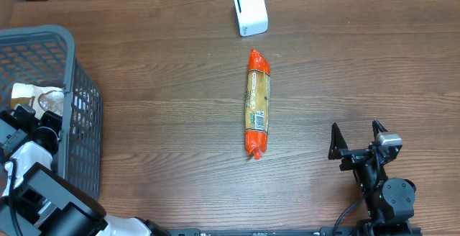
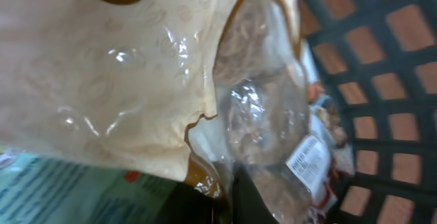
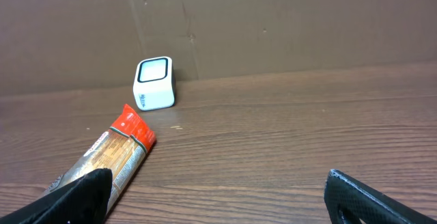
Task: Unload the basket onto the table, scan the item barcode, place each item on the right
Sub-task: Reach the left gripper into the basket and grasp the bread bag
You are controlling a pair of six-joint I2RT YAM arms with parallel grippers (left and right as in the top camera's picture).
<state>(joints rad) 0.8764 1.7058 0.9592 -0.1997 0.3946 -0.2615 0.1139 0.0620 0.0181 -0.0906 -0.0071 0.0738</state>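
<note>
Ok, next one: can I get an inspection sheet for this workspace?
Surface: brown wooden table.
Job's things: white scanner at the far edge; pasta packet lying flat mid-table, label showing; grey basket at the left.
Clutter: nothing seen.
Grippers: left gripper shut, down in the basket against a clear bag, grip unconfirmed; right gripper open, holding nothing, over the table's near edge.
Cables: black cable by the right arm's base.
Surroundings: cardboard wall behind the table.
</note>
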